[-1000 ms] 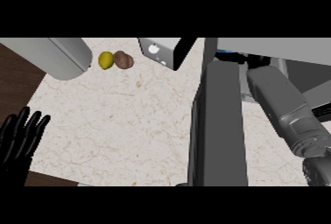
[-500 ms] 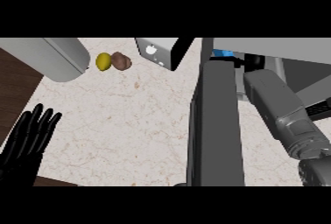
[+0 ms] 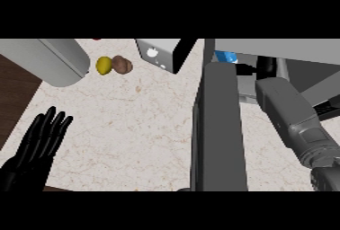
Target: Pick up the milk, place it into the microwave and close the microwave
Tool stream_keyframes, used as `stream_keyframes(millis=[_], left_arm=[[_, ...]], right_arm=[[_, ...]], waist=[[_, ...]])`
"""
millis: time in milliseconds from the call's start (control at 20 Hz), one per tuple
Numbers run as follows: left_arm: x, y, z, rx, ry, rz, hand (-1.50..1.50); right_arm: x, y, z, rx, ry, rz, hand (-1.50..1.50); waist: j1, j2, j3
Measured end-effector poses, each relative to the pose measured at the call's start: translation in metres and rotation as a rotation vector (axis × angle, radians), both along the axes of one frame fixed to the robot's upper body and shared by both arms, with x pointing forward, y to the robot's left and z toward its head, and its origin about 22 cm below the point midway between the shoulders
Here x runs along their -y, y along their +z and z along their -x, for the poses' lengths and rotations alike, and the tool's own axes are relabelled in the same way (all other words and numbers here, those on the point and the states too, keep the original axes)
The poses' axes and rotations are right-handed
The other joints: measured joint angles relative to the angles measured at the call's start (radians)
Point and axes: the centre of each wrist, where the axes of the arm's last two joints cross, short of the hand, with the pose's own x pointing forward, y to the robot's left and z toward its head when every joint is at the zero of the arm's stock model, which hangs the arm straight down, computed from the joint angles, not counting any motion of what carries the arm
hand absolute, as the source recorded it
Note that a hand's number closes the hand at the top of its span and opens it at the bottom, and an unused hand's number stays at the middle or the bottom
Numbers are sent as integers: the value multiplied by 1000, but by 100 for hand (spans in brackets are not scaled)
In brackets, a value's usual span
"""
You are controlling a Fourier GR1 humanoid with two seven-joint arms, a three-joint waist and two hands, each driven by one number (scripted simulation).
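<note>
Left hand (image 3: 36,146), fingers straight and together, has slid further onto the surface (image 3: 133,121) at lower left; right hand partly visible in the open microwave, right of its door (image 3: 219,130).

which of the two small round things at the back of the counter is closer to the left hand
The yellow one; the brown one touches its right side, farther from the left hand.

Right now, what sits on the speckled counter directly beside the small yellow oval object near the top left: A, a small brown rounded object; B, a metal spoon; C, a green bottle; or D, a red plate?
A: a small brown rounded object lies touching the small yellow oval object on the speckled counter.
</note>
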Motion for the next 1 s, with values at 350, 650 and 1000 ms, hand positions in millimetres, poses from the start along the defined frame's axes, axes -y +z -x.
stream_keyframes(millis=[350, 650, 1000], left_arm=[[12, -2, 0, 8, -12, 7, -150], [18, -5, 0, 1, -5, 5, -150], [24, -10, -6, -34, -44, -2, -150]], right_arm=[[12, -8, 5, -12, 53, -38, -150], [19, -21, 13, -18, 82, -80, -150], [11, -45, 25, -21, 133, -141, -150]], waist=[[-14, -10, 0], [-32, -18, -1], [-61, -30, -2]])
